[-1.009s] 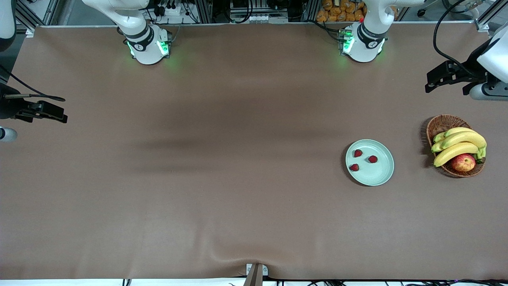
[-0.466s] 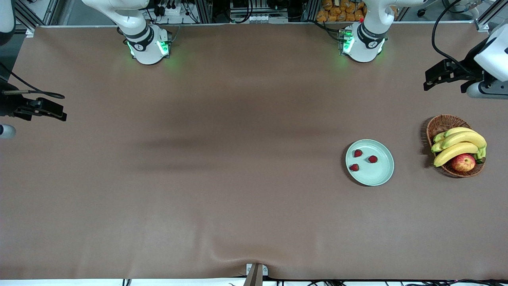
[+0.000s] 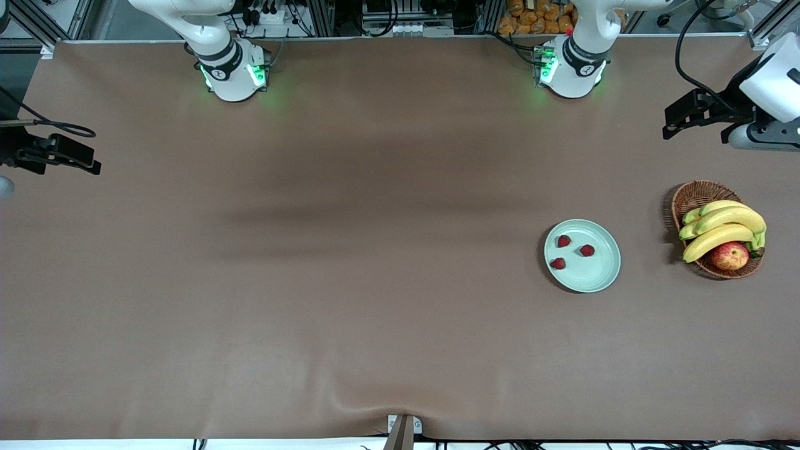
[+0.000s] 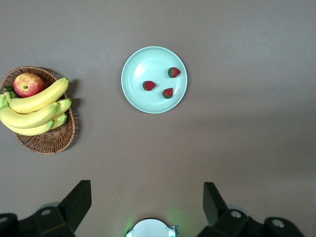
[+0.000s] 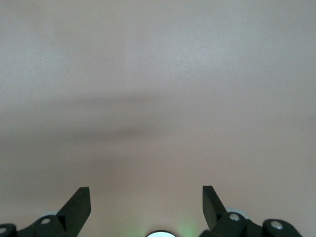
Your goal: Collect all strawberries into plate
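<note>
Three small red strawberries (image 3: pixel 564 240) (image 3: pixel 587 250) (image 3: pixel 557 263) lie in the pale mint-green plate (image 3: pixel 601 275) toward the left arm's end of the table. The left wrist view shows the plate (image 4: pixel 143 61) with the strawberries (image 4: pixel 174 72) (image 4: pixel 149 85) (image 4: pixel 168 92) in it. My left gripper (image 3: pixel 670 127) is open and empty, high over the table's end, above the basket's side; it also shows in its own view (image 4: pixel 147 190). My right gripper (image 3: pixel 92 165) is open and empty over the right arm's end of the table, above bare cloth (image 5: pixel 146 195).
A brown wicker basket (image 3: pixel 694 194) with bananas (image 3: pixel 719 228) and a red-yellow apple (image 3: pixel 729 255) stands beside the plate, nearer the left arm's end; it also shows in the left wrist view (image 4: pixel 44 143). Brown cloth covers the table.
Both grippers have drifted a little toward the bases' edge of the table. The plate, the strawberries and the basket have not moved.
</note>
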Robot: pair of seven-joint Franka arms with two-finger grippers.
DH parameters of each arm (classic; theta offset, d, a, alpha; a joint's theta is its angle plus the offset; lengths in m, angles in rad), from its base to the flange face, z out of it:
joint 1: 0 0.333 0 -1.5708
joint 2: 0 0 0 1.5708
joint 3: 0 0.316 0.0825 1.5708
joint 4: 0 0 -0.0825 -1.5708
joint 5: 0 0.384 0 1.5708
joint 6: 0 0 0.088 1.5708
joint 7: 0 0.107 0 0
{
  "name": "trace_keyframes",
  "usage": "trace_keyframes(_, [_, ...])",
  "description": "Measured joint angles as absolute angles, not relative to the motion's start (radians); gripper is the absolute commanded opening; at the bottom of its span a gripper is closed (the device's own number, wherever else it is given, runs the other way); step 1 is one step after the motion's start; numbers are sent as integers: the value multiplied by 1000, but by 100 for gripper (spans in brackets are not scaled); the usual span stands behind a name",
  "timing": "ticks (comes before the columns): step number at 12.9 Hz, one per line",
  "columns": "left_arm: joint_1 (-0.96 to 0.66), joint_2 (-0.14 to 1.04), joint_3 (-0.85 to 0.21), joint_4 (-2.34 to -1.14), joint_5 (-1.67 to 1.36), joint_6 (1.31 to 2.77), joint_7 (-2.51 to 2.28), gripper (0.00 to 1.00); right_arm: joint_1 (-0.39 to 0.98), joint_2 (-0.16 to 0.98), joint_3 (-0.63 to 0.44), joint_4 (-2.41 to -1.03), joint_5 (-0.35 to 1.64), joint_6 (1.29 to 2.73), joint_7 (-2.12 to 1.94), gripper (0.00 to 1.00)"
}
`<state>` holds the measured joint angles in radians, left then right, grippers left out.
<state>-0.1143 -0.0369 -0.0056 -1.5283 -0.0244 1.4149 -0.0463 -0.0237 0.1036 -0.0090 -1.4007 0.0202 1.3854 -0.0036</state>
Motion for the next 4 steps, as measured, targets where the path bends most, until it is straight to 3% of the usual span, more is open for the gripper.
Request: trace_keyframes(4, [-114,-37,-13,-1529,-24,1434,-54,100,-17,103,-14,-1401,21,1367,-4,100])
